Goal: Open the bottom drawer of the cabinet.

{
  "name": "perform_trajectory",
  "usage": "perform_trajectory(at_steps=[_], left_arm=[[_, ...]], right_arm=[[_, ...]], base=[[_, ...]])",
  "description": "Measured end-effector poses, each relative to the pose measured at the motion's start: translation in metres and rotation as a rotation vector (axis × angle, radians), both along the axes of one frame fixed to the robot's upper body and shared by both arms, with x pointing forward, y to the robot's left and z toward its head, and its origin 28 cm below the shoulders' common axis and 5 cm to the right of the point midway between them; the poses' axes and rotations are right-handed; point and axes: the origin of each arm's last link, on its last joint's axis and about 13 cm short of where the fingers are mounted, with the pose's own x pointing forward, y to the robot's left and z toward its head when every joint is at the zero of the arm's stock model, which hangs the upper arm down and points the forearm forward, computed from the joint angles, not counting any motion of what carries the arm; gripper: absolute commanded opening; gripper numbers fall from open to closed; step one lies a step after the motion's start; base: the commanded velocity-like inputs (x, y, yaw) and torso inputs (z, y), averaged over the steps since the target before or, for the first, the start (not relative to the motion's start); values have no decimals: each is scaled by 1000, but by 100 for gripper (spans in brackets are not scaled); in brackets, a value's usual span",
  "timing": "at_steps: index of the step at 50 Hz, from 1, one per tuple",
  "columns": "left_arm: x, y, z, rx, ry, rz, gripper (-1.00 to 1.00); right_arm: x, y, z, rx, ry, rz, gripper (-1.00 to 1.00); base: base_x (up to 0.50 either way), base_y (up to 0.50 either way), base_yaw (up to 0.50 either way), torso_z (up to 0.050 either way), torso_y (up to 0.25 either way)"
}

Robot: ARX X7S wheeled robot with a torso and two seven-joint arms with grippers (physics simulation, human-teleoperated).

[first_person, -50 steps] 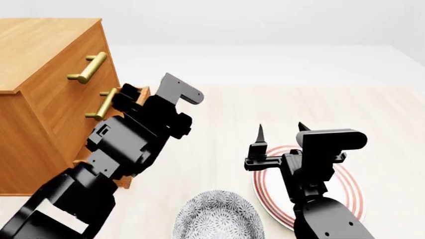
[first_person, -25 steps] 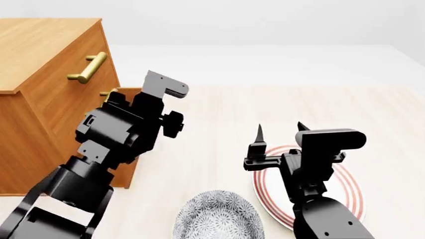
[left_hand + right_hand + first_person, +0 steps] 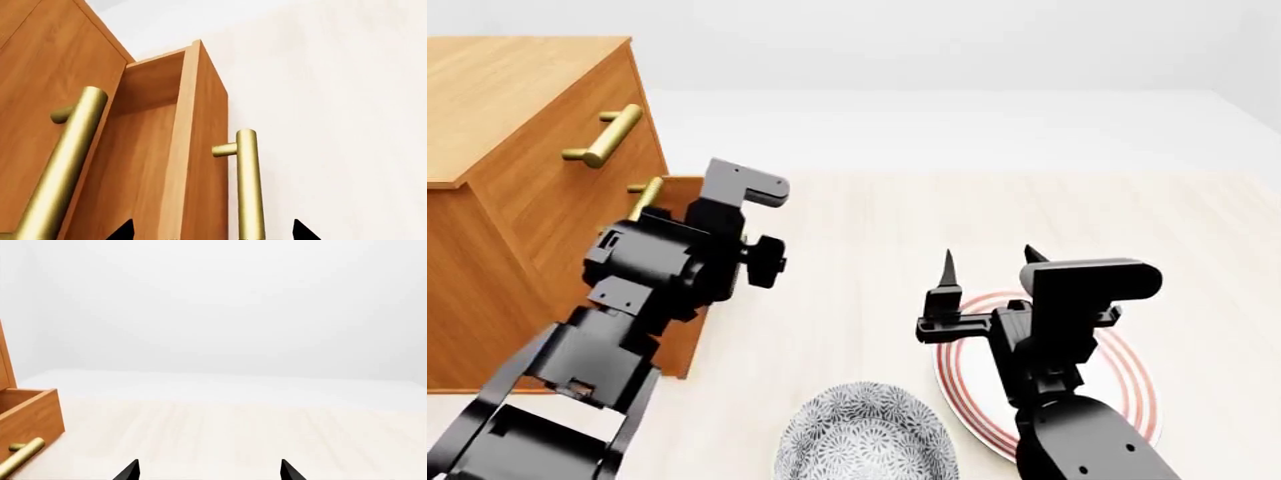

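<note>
- Between the spread fingertips of the left gripper point(image 3: 210, 235) stands the brass bar handle point(image 3: 248, 185) of the bottom drawer point(image 3: 200, 150), a shallow orange-brown wooden box with a flat front; the two black tips show on either side of the bar, not pressed against it, so the left gripper reads as open around the handle rather than pinching it.
- Just beyond that hand, the drawer already sits partly out of the boxy orange-brown wooden cabinet point(image 3: 507, 130): its open top and inner wall are visible in the left wrist view, and its front stands clear of the cabinet face.
- Beside the gripped-at bar, closer to the cabinet face, runs a second brass handle point(image 3: 63, 165) belonging to a drawer above; it is untouched.
- Well apart from the cabinet, the right gripper point(image 3: 988, 262) hangs idle with its fingers spread and nothing between them, above a white plate with red rings point(image 3: 1134, 380); a grey patterned bowl point(image 3: 861, 435) sits near it.
- Judging by this, the pulling step is not yet under way, though the drawer is part open. The next move likely calls for hooking or closing on the bar and drawing straight away from the cabinet face, keeping the pull level so the fingers do not slip off the handle.
</note>
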Motion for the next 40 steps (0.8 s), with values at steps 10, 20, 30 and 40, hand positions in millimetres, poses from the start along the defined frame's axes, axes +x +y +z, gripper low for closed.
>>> perform_trajectory(at_steps=[10,20,30,40], left_arm=[[6,6,-9,-9,29,35,100],[10,11,-16,-26,66,52,100],[13,17,-20,-36,94,79,100],[13,21,-21,-46,128,83,100]], right_arm=[[0,0,-2,0,3,0,100],[0,1,-2,-3,6,3,100],[0,1,-1,-4,7,5,100],[0,2,-2,-5,8,5,100]], base=[[0,0,0,0,0],[0,0,0,0,0],[0,0,0,0,0],[0,0,0,0,0]])
